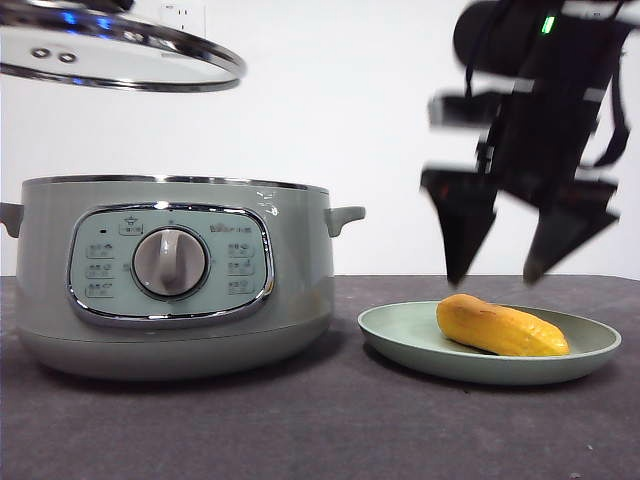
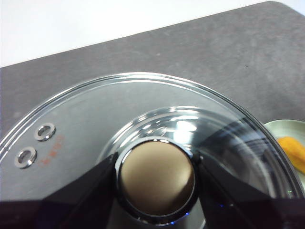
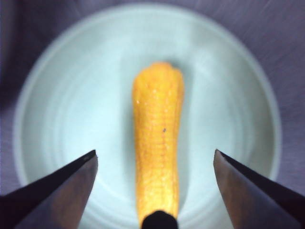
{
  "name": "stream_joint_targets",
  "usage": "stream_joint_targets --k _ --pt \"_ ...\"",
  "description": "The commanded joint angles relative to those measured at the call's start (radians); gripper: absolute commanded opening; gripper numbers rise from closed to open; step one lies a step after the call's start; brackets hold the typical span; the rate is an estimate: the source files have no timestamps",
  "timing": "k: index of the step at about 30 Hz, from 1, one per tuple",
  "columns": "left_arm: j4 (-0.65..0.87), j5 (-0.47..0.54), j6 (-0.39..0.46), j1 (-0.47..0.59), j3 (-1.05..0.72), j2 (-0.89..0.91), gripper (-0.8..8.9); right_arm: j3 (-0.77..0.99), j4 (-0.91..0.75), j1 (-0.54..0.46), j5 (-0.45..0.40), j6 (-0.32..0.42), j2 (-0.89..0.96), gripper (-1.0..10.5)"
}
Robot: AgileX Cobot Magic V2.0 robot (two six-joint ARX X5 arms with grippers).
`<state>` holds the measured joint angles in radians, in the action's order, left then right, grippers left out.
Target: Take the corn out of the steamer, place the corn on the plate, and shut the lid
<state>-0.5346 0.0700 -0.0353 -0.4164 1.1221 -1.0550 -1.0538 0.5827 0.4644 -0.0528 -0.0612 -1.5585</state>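
Note:
The yellow-orange corn [image 1: 500,326] lies on the pale green plate [image 1: 400,335] at the right; it also shows in the right wrist view [image 3: 157,138] on the plate [image 3: 62,109]. My right gripper [image 1: 497,272] is open and empty, a little above the corn [image 3: 155,160]. The sage-green steamer [image 1: 170,270] stands uncovered at the left. My left gripper [image 2: 155,179] is shut on the knob [image 2: 156,177] of the glass lid [image 1: 120,50], holding it high above the steamer's left part. The lid [image 2: 95,119] fills the left wrist view.
The dark grey table [image 1: 330,430] runs in front of steamer and plate. A white wall [image 1: 340,120] stands behind. A corner of the plate and corn [image 2: 293,150] shows past the lid in the left wrist view.

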Motion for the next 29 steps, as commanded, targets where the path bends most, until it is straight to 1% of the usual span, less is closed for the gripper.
stream_joint_targets --k 1,6,12,17,22,29 --pt "0.082 -0.027 -0.023 -0.011 0.012 -0.028 -0.08 0.010 0.016 0.002 0.001 -0.020 0.060 4.1" --pt "0.129 -0.044 -0.032 -0.027 0.012 -0.107 -0.08 0.010 0.050 0.000 -0.003 -0.020 0.180 4.1" --pt "0.160 -0.053 -0.044 -0.040 0.012 -0.196 -0.08 0.010 0.059 0.000 -0.006 -0.021 0.277 4.1" --pt "0.161 -0.053 -0.045 -0.056 0.012 -0.254 -0.08 0.010 0.063 0.000 -0.007 -0.028 0.303 4.1" --pt "0.159 -0.090 -0.051 -0.062 0.012 -0.287 -0.08 0.010 0.069 -0.006 -0.008 -0.028 0.303 4.1" --pt "0.153 -0.080 -0.050 -0.065 0.012 -0.309 -0.08 0.010 0.079 -0.006 -0.009 -0.028 0.303 4.1"
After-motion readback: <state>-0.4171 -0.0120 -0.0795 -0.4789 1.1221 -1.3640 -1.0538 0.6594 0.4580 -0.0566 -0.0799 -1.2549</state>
